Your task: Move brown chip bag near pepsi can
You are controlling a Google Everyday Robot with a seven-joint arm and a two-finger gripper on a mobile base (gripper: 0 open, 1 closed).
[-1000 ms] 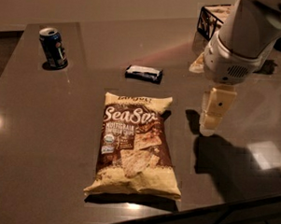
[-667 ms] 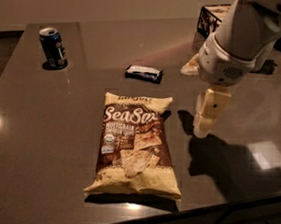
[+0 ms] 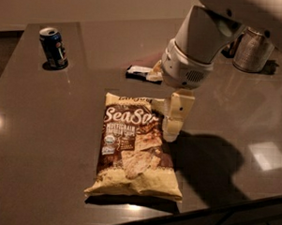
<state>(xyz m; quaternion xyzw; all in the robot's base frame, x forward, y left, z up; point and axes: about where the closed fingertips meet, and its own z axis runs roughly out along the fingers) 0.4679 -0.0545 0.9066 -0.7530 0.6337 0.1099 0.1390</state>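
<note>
The gripper (image 3: 173, 121) has swung left to the bag's (image 3: 132, 149) right edge, its jaws fully open. The bag lies flat near centre, well apart from the can (image 3: 54, 47) at far left; a grasp looks next.

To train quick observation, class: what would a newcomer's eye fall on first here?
The big brown chip bag lying flat in the middle of the table, with the gripper of the white arm at its upper right edge. Next, the small pepsi can standing apart at the far left.
</note>
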